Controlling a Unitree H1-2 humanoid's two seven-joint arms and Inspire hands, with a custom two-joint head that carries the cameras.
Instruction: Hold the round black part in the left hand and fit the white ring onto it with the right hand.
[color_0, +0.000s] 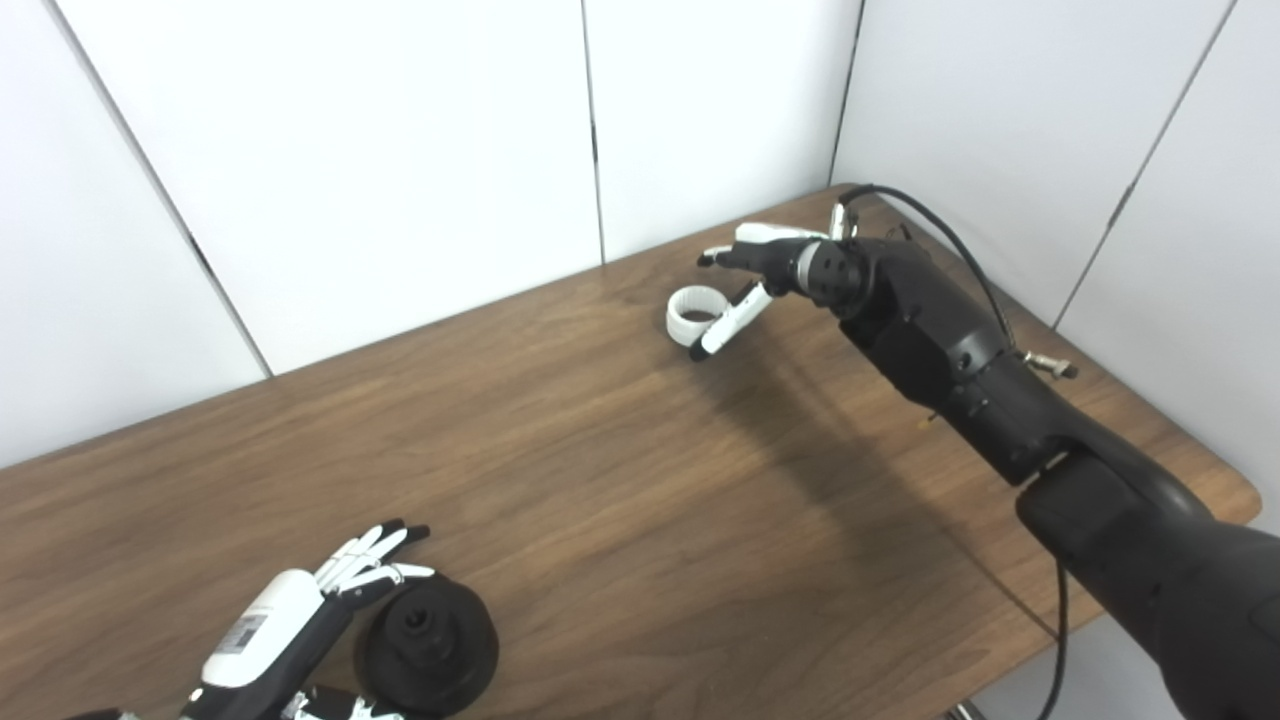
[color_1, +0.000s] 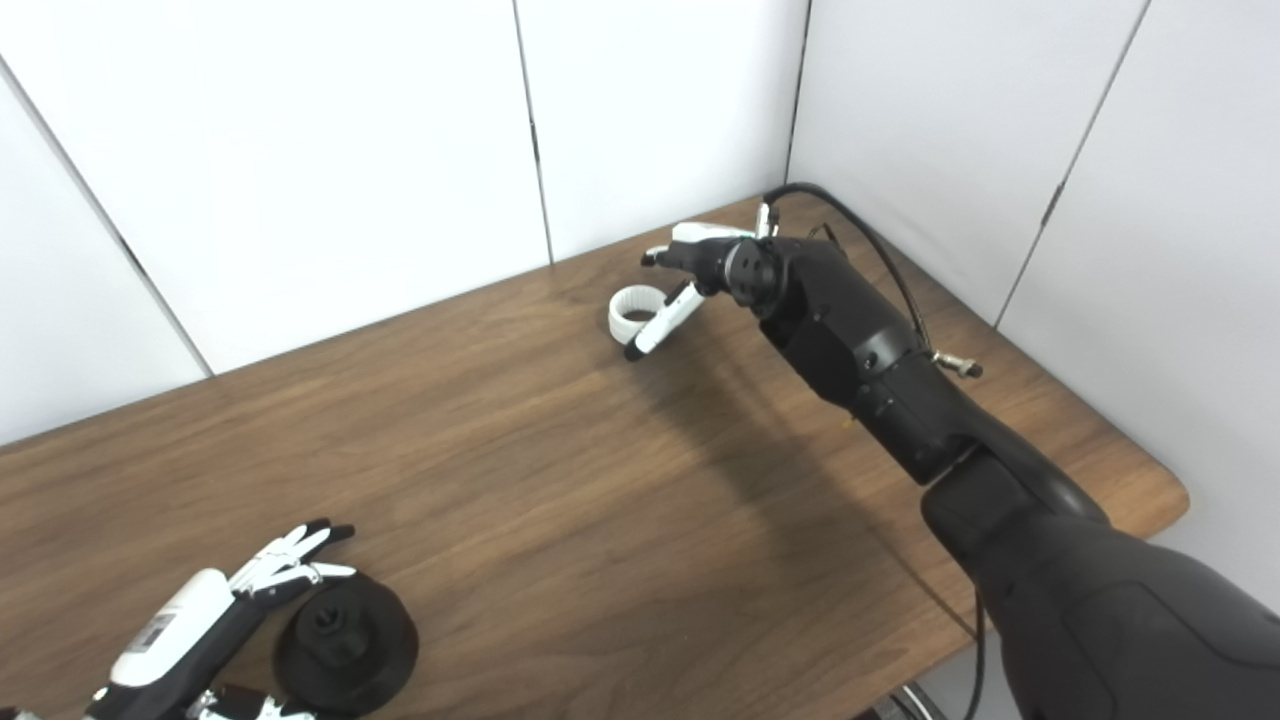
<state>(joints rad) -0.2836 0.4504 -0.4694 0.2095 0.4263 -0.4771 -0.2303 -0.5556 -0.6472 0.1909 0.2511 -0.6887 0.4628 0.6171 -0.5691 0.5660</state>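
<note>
R hand open, fingers spread, thumb tip at white ring on table. L hand holding round black part.

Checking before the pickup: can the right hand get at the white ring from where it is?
Probably yes. The right hand is open right beside the white ring, one finger alongside it, and nothing else on the table stands near it.

One white ring; one round black part; two hands: left hand, right hand; one table.
</note>
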